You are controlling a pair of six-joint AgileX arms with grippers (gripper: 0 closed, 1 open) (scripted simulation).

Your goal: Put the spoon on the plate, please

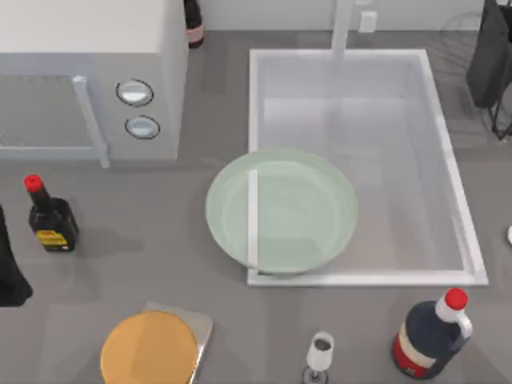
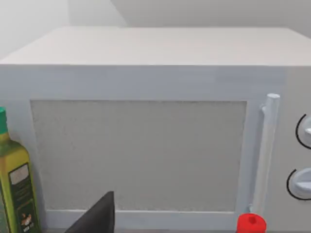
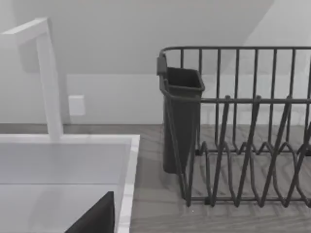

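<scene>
I cannot tell where the spoon lies. A small white speck (image 1: 509, 234) at the top view's right edge, just off the sink's right rim, is too cut off to name.

The plate (image 1: 280, 212) sits over the front left corner of the sink (image 1: 448, 160), partly above the basin and partly on the counter. The sink's rim shows through the plate, and nothing lies on it. The basin around it is bare.

From above, a soy bottle (image 1: 50, 220) stands in front of the microwave (image 1: 88, 48) at the left. An orange disc (image 1: 150, 348) rests on a grey board (image 1: 202, 326) at the front edge. A small glass (image 1: 320, 352) and a dark jug (image 1: 432, 336) with a red cap stand in front of the sink. The tap (image 1: 342, 28) rises behind the basin.

The left wrist view adds a green oil bottle (image 2: 14, 189) beside the microwave door, and shows the soy bottle's red cap. The left gripper (image 2: 95, 218) is a dark wedge facing that door, well apart from the plate. Whether it is spread or pressed together I cannot tell.

The right wrist view adds a wire rack (image 3: 248, 131) with a dark caddy (image 3: 181, 116) hung on its end; what the caddy holds is hidden. The right gripper (image 3: 95, 216) hangs by the sink's right rim, facing the rack. Its state I also cannot tell.
</scene>
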